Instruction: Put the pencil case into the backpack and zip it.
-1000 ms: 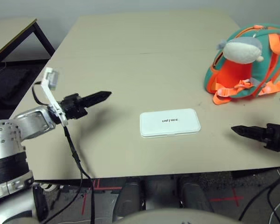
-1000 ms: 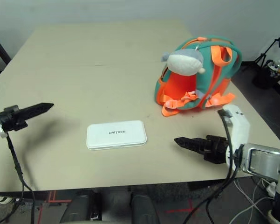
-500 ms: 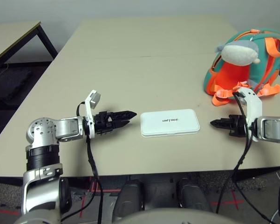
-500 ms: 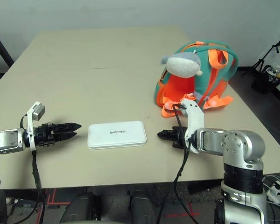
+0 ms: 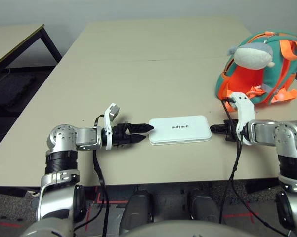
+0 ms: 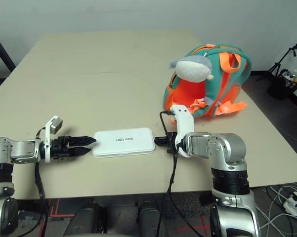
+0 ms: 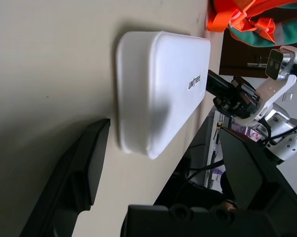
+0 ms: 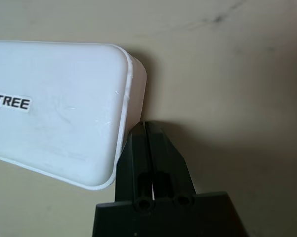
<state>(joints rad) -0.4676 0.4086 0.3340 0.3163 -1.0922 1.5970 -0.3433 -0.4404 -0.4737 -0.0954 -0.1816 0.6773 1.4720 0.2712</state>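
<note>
One pencil case (image 5: 179, 130), white and flat, lying on the table (image 5: 138, 59) right between the two grippers. Left gripper (image 5: 142, 133) spread wide, holding nothing, its fingertips at the case's near short end, one black finger (image 7: 76, 173) low on each side of that end in the left wrist view. Hard to tell whether they touch the case. Right gripper (image 8: 144, 129) clenched tight, two fingers pressed together into one point, holding nothing, tip right up against the case's other short end. Cannot tell if it truly touches.

One backpack (image 6: 212, 79), teal-green with orange panel and orange straps (image 5: 252, 94), standing past the right gripper, farther back on the table and a bit to its outer side. Apart from the case. One grey-white plush toy (image 6: 192, 69) hanging on the front of the backpack.

Nothing lying between either gripper and the case. Black cables (image 6: 173, 168) dangling from both wrists down over the near table edge. One second table (image 5: 15, 42) with a dark frame, well off beyond the left gripper. Tripod legs and small clutter on the floor (image 6: 286, 64) far out past the backpack.

Count: two grippers, one case, one backpack, one toy, two tables.
</note>
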